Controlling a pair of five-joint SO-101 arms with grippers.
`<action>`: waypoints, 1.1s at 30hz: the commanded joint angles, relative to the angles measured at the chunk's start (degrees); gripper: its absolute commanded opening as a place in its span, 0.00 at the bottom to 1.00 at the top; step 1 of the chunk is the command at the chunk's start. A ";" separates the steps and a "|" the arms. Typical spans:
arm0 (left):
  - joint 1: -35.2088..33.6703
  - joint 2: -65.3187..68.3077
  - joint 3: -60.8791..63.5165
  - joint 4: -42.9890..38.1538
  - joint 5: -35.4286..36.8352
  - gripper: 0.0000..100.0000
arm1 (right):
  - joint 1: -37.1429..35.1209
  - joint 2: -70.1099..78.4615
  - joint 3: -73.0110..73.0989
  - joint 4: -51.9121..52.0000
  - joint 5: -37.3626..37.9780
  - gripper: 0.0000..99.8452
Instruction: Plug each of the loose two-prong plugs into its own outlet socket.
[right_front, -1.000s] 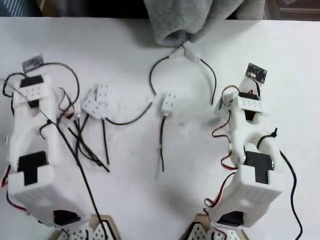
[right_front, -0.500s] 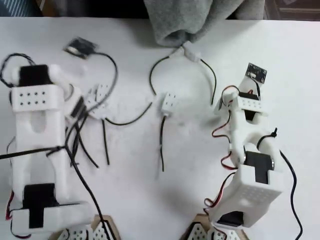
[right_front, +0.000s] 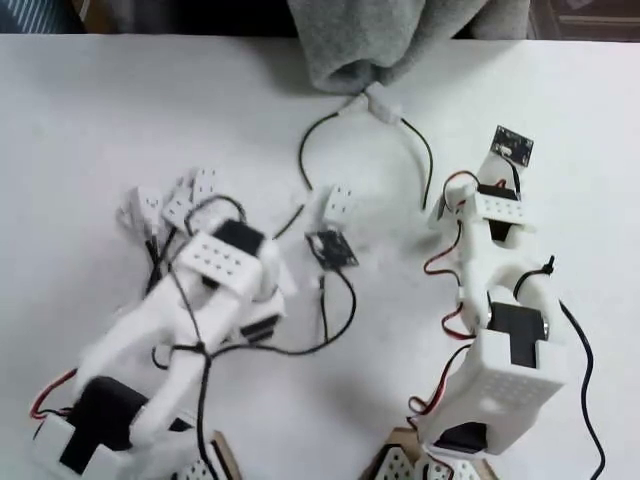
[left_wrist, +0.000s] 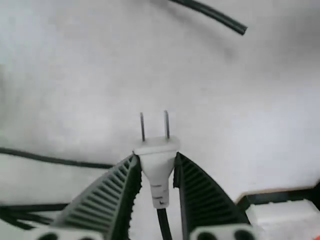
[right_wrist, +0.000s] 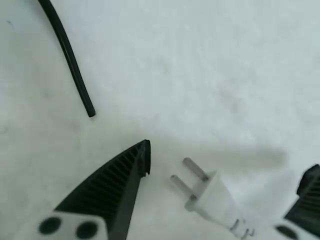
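From above, two white arms stood at the white table (right_front: 90, 110). The left arm (right_front: 215, 275) leaned toward the middle, near one single socket block (right_front: 338, 203). A cluster (right_front: 180, 205) of what seemed three more blocks lay just beside this arm. The right arm (right_front: 495, 250) stood apart, at the other side.

In the left wrist view, the left gripper (left_wrist: 154, 160) pinched one held plug (left_wrist: 156, 175) by its body, and its two prongs pointed away over the table.

In the right wrist view, the right gripper (right_wrist: 228, 160) had its jaws spread wide. One loose plug (right_wrist: 212, 195) with two prongs lay on the table between them, touching neither.
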 joint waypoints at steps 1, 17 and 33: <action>2.59 -1.89 5.36 -6.86 0.53 0.03 | -0.13 -2.51 -0.26 -0.57 0.62 0.44; 1.63 -2.42 11.43 -14.07 11.43 0.19 | -0.13 -2.51 -0.26 -0.57 0.62 0.44; -18.07 -2.51 4.04 -15.21 2.29 0.19 | -0.22 -2.51 -0.35 -1.36 0.62 0.44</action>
